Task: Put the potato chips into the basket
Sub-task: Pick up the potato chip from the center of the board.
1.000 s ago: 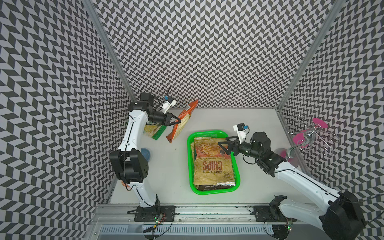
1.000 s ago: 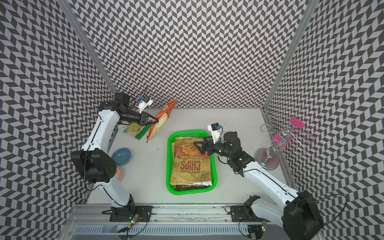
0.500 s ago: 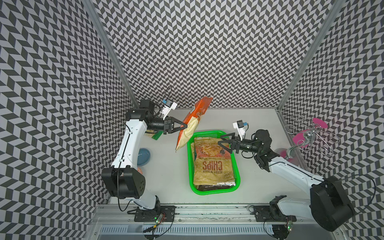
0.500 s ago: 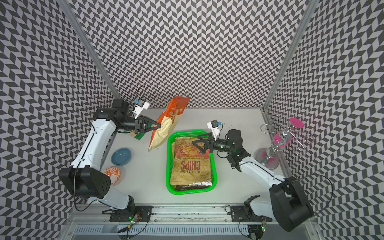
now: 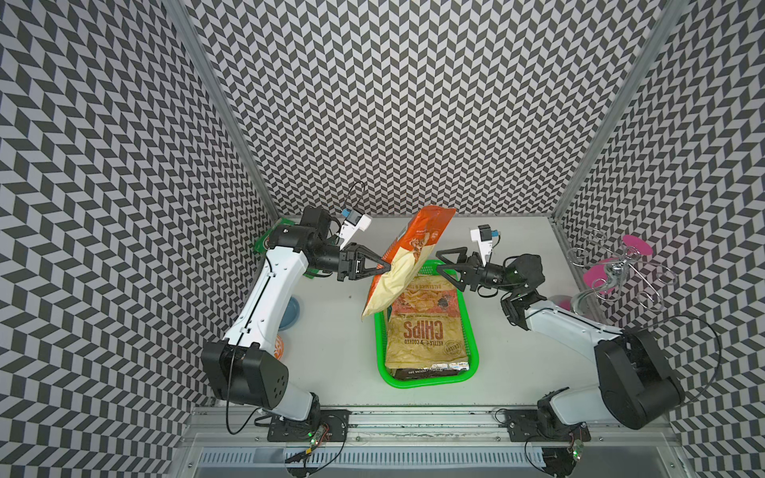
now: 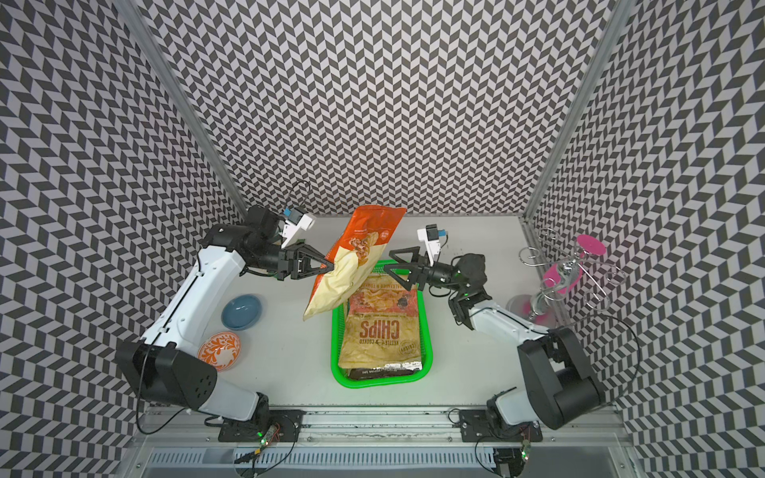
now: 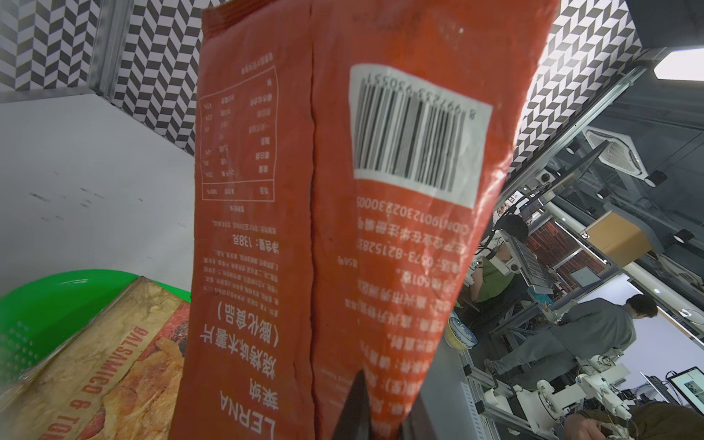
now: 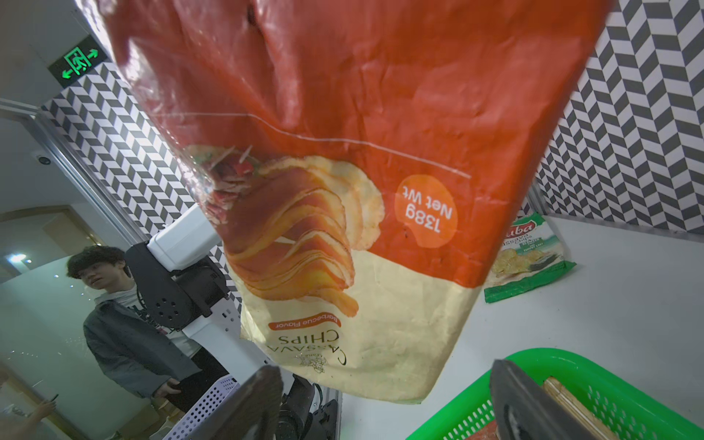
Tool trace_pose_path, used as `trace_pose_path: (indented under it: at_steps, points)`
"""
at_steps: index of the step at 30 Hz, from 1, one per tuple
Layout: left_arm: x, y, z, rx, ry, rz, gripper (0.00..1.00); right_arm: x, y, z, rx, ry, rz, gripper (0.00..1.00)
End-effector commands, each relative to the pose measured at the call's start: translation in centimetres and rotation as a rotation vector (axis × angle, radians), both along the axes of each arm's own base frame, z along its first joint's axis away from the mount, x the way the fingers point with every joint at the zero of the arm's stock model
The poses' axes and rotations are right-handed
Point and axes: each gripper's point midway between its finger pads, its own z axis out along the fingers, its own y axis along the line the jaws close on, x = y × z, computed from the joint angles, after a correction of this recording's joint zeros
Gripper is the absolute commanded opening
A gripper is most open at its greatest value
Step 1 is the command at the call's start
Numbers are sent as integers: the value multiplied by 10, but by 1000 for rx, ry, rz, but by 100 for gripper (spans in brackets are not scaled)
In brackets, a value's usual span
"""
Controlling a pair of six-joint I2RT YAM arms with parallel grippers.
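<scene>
Left arm [image 5: 265,306] extended, left fingers [image 7: 352,411] pinching orange bag [image 5: 418,244]; right fingers [image 8: 525,407] spread.

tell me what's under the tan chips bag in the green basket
The edge of a dark bag pokes out beneath the tan CHIPS bag at the near end of the basket. The rest of it, and anything stacked lower, is covered.

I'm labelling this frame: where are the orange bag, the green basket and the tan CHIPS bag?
orange bag [image 5: 407,258], in a top view, its middle.
green basket [image 5: 430,383], in a top view, its near rim.
tan CHIPS bag [image 5: 423,331], in a top view, its lettering.
</scene>
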Motion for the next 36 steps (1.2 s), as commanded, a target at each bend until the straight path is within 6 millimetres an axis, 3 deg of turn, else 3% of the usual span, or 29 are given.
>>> trace_pose_path:
  at_steps: [1,6,10,21,24,27,31,33,36]
  points:
    - [-15,-2,20,-66,-27,-36,0,-9,-4,30,96,-98,52,89]
    - [-20,-3,21,-67,-22,-46,0,-29,-13,42,277,-122,188,84]
    - [-22,-5,22,-66,-18,-53,0,-13,0,32,252,-54,246,80]
    - [-21,-9,20,-62,-37,-65,0,-30,8,54,256,-161,288,70]
    - [-19,-9,20,-59,-36,-63,0,-36,8,60,259,-176,299,57]
    - [-15,-9,20,-43,-39,-53,1,-41,5,63,262,-192,293,38]
    - [-2,-10,15,17,-73,-6,43,-54,-5,72,269,-228,277,7]
    - [9,-8,10,72,-110,51,56,-59,-12,77,271,-233,269,1]
    - [29,1,5,160,-197,178,81,-58,-17,79,240,-211,250,0]
